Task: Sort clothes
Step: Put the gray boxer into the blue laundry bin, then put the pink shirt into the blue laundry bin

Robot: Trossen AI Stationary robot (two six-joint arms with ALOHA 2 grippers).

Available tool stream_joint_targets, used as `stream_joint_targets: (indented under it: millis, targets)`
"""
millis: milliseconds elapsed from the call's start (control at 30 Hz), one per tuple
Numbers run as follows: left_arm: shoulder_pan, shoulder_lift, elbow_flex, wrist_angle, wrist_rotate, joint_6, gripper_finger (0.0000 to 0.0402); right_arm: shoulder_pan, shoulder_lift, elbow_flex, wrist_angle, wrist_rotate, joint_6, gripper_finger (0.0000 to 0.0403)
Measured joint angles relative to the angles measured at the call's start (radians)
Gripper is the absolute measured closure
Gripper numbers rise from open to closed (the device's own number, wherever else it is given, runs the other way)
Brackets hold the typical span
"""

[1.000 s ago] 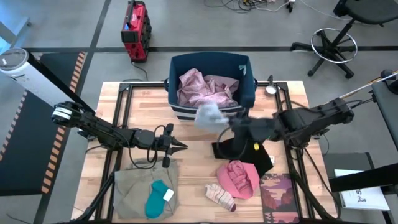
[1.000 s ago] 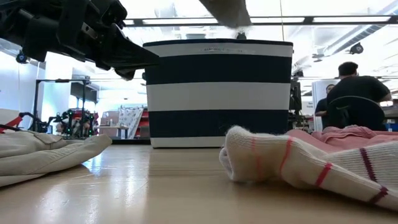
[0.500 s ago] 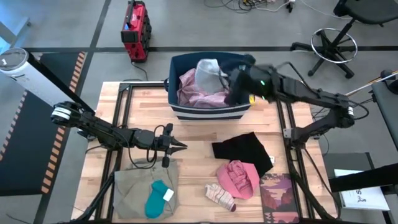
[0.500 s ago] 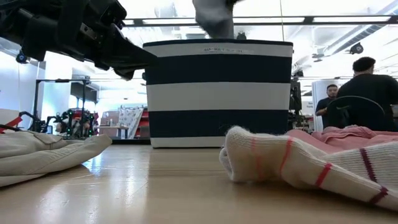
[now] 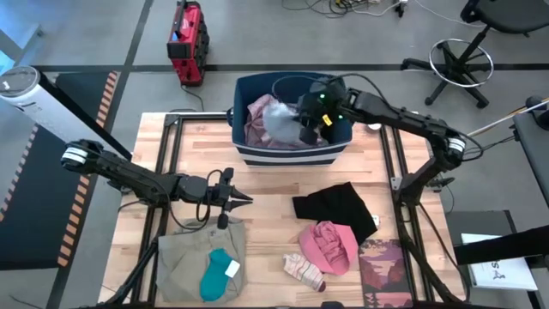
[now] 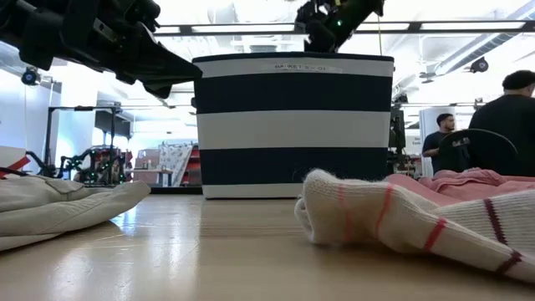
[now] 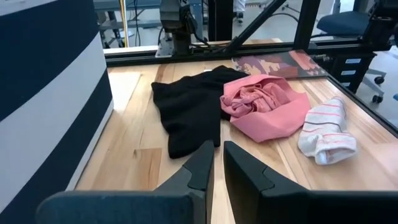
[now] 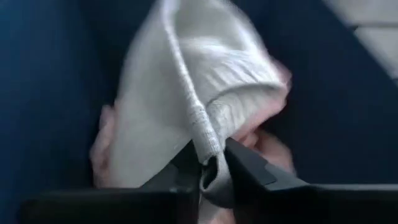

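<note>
A: What lay nearest the camera side of the bin (image 5: pixel 334 148)?

B: The striped sock (image 5: pixel 304 270), the teal piece (image 5: pixel 214 275) on the khaki trousers (image 5: pixel 184 262), the pink bundle (image 5: pixel 330 245), then the black piece (image 5: pixel 336 206) closer to the bin. All were loose on the table (image 5: pixel 266 215), none inside.

A: And the arms?

B: The left gripper (image 5: pixel 243 200) hung over the table on the near side of the bin, just above the trousers, fingers pressed together on nothing. The right gripper (image 8: pixel 211 168) was over the bin, pinching the ribbed hem of a white piece (image 8: pixel 186 93).

A: Where was that piece, exactly?

B: In the top view the white piece (image 5: pixel 281 118) hung inside the bin's rim, over the pale pink garment (image 5: pixel 257 129) already in there.

A: So what could have gone wrong?

B: I judged the hem looked wedged between the fingers. If it clung as they parted, the arm could have dragged it back out over the rim. A release too near the wall might have left it draped on the edge.
</note>
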State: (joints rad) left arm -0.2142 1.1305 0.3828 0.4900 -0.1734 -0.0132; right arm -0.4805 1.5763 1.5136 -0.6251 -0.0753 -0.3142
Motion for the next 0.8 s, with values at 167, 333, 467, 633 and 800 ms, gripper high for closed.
stream_joint_targets:
  millis: [167, 333, 467, 633, 800]
  targets:
    - [0.0, 0.006, 0.0, -0.006, 0.0, 0.003, 0.038, 0.009, 0.009, 0.042, -0.098, 0.03, -0.012, 0.0261]
    - [0.0, 0.004, 0.0, -0.043, 0.0, 0.003, 0.0377, 0.038, -0.027, 0.129, -0.197, 0.032, -0.031, 0.0191]
    - [0.0, 0.0, 0.001, -0.042, 0.0, 0.004, 0.0367, 0.094, -0.059, 0.217, -0.324, 0.032, -0.062, 0.0158]
    - [0.0, 0.004, 0.0, -0.053, 0.0, 0.004, 0.0347, 0.22, -0.082, 0.288, -0.471, 0.033, -0.013, 0.0155]
    - [0.0, 0.007, 0.0, -0.063, 0.0, 0.004, 0.0323, 0.393, -0.092, 0.261, -0.571, 0.029, 0.092, 0.0165]
